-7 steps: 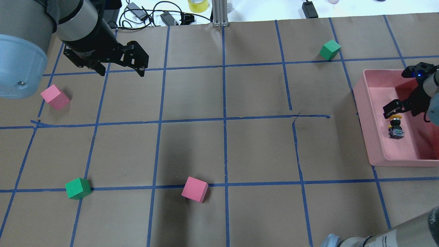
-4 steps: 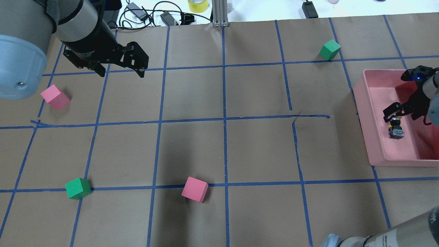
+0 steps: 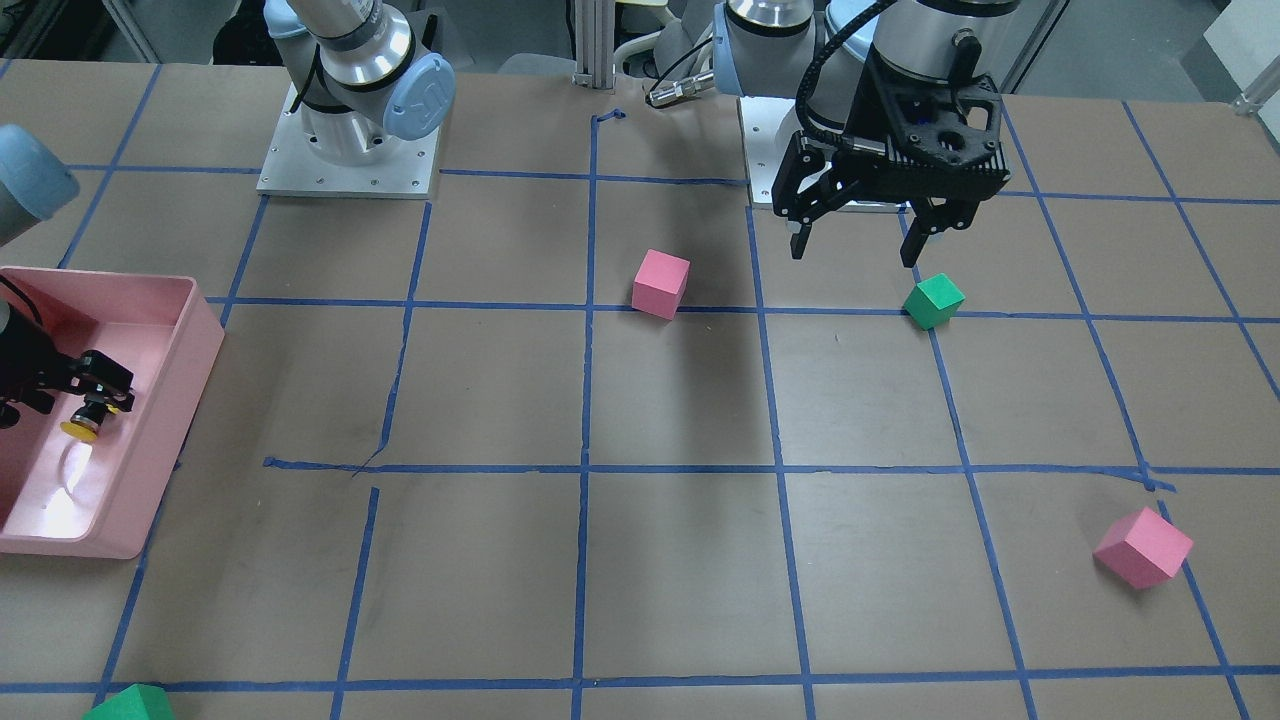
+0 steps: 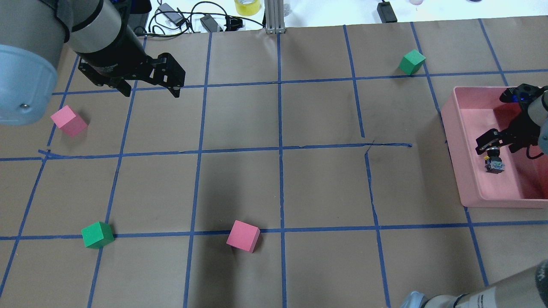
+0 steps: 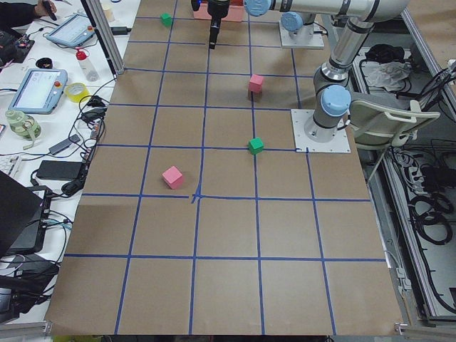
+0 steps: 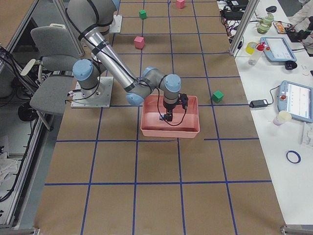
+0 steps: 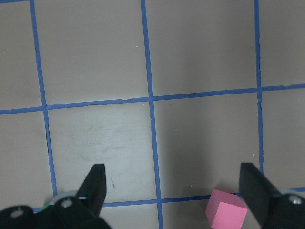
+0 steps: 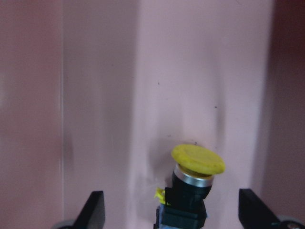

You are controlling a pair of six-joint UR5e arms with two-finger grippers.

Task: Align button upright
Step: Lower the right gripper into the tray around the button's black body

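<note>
Right gripper [image 8: 171, 210] has edged over the button [image 4: 494, 166], hiding its cap overhead, its jaws and left gripper's [image 7: 174, 183] spread apart.

Pink bin [image 4: 496, 200] walls hem the right gripper [image 8: 174, 212], jaws spread wide of the button [image 8: 193, 186]. Open desk [image 4: 321, 184] beyond, cubes [image 4: 243, 236] scattered well apart.

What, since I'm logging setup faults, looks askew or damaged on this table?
The small yellow-capped push-button lies on its side in the pink plastic bin, not upright, between the fingers of the open right gripper. The blue tape grid is broken and offset just beside the bin.
</note>
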